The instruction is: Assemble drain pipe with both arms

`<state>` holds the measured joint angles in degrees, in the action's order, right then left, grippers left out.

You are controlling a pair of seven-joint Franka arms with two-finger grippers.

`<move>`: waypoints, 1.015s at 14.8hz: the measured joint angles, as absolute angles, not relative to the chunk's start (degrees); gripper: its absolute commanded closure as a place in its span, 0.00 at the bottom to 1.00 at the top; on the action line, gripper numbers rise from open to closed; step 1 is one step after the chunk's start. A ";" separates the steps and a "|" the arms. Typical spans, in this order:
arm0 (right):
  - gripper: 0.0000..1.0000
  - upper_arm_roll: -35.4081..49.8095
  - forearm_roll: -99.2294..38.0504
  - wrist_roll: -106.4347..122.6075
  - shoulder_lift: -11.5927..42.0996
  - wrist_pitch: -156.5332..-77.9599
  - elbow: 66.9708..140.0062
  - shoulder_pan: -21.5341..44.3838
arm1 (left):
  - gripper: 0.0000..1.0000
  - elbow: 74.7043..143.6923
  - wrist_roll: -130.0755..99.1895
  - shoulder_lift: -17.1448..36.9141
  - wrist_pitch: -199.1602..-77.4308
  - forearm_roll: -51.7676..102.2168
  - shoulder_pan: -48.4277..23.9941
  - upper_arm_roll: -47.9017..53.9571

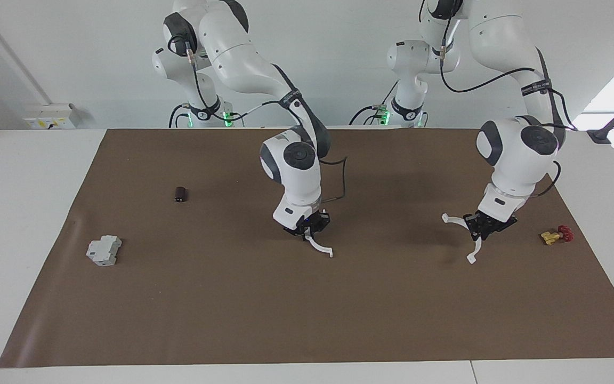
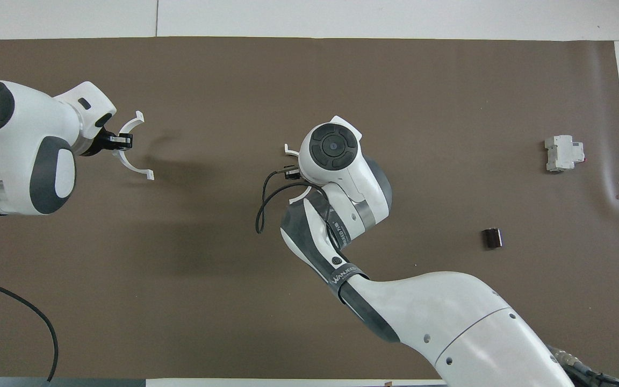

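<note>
Right tool [image 1: 309,230] releasing white arc [image 1: 320,246], left tool [image 1: 482,228] gripping second arc [image 1: 459,222]

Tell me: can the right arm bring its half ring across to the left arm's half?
Probably yes. Both end effectors, right and left, are at their half rings with only bare mat between them.

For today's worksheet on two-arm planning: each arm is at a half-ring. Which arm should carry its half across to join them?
Probably the left. Its gripper holds its half-ring by the middle, both ends free; the right gripper is releasing its half-ring mid-mat.
</note>
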<state>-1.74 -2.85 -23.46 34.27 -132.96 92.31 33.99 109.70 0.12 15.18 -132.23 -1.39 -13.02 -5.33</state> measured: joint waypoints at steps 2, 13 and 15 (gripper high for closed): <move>0.00 -2.13 -2.76 -23.46 34.20 -132.89 91.91 33.94 | 1.00 109.71 -2.76 15.27 -132.33 -1.39 -17.05 -5.29; 0.00 -3.37 -0.90 -6.90 10.50 -98.16 88.63 10.44 | 1.00 102.34 -23.60 24.87 -132.97 -6.33 -33.98 -5.18; 0.00 -3.37 -0.90 -3.91 6.76 -93.15 88.73 6.83 | 1.00 102.06 -24.52 25.48 -133.01 -6.47 -35.13 -5.19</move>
<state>-3.37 -0.90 -3.91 6.76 -93.15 88.73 6.83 102.06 -24.52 25.48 -133.01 -6.47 -35.13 -5.19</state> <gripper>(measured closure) 0.000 0.797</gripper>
